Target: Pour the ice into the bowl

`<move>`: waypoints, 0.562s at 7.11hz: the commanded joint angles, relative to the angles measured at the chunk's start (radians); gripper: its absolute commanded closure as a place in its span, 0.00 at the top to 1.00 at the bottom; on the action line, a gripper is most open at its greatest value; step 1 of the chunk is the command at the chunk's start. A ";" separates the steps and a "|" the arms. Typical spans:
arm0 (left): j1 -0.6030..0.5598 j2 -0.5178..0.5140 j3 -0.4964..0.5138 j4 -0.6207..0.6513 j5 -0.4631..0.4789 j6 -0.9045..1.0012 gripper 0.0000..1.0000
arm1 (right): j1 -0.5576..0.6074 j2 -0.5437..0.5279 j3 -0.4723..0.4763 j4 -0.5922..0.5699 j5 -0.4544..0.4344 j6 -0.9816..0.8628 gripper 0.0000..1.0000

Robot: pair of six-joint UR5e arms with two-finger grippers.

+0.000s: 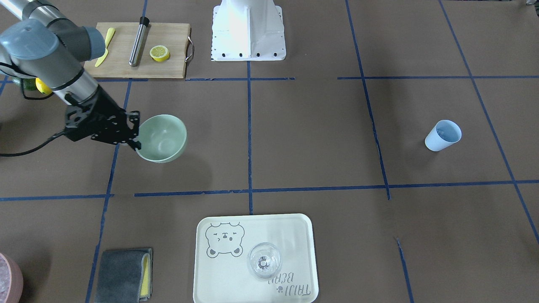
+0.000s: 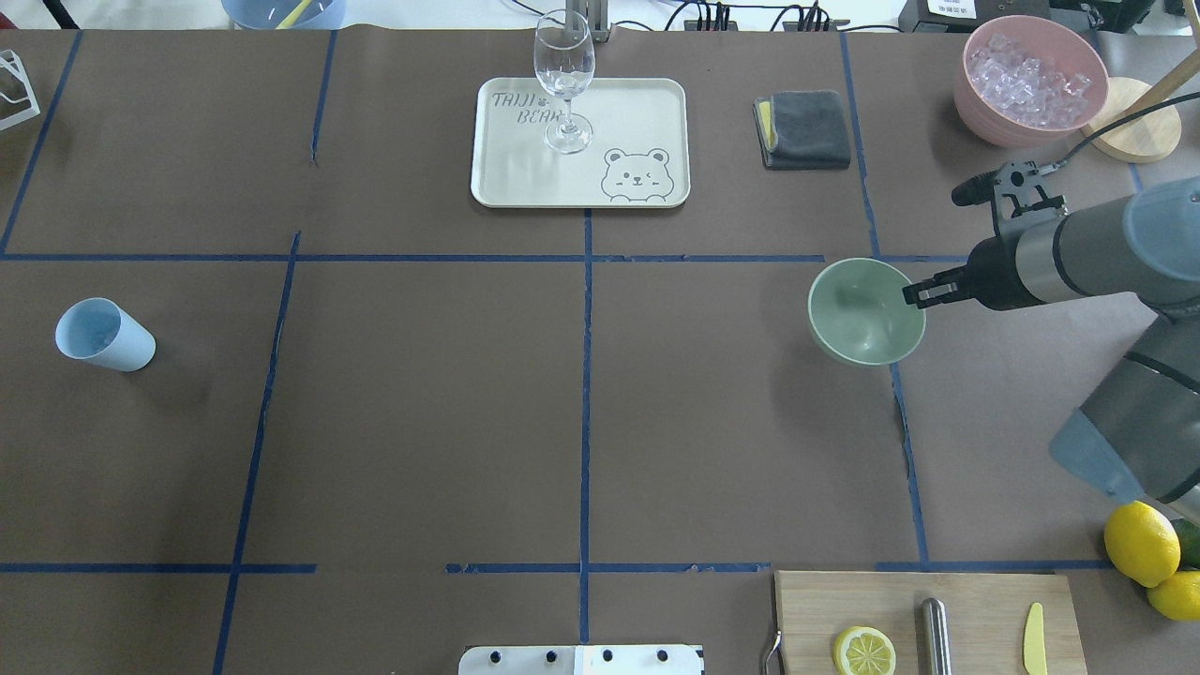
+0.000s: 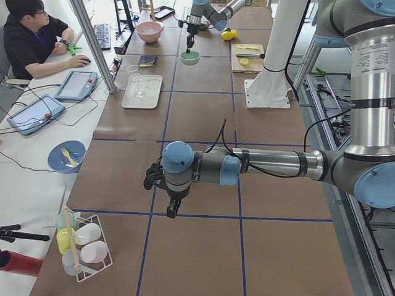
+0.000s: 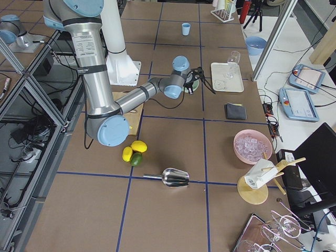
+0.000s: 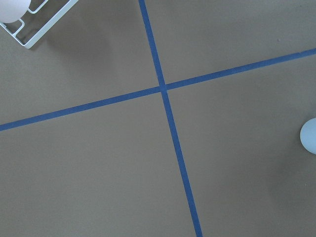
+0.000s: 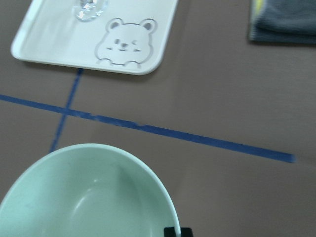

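The pale mint-green bowl [image 1: 162, 138] is on the robot's right side; it also shows in the overhead view [image 2: 867, 314] and fills the bottom of the right wrist view [image 6: 89, 197]. My right gripper [image 1: 137, 145] [image 2: 914, 293] is shut on the bowl's rim, one finger inside and one outside. The bowl is held above the table. The light blue cup [image 1: 442, 134] [image 2: 103, 335] stands alone on the robot's left side. The ice shows in the right and overhead views. My left gripper [image 3: 173, 209] hangs over bare table short of the cup; I cannot tell whether it is open.
A white bear tray [image 2: 497, 178] with a clear glass [image 2: 564, 75] is at the far middle, a grey cloth [image 2: 803, 129] beside it. A pink container [image 2: 1031, 80] stands far right. A cutting board [image 2: 975, 600] with half a lemon and lemons [image 2: 1141, 542] sit near the robot.
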 commanded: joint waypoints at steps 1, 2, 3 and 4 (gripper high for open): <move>0.000 0.000 0.000 -0.013 0.000 -0.001 1.00 | -0.133 0.215 -0.005 -0.218 -0.115 0.129 0.00; 0.000 0.000 0.000 -0.020 0.000 -0.001 1.00 | -0.202 0.302 -0.032 -0.321 -0.205 0.148 0.00; 0.000 0.000 0.000 -0.020 0.000 -0.001 1.00 | -0.257 0.414 -0.146 -0.349 -0.271 0.199 0.00; 0.000 0.000 0.000 -0.020 0.000 0.001 1.00 | -0.300 0.556 -0.324 -0.350 -0.333 0.256 0.00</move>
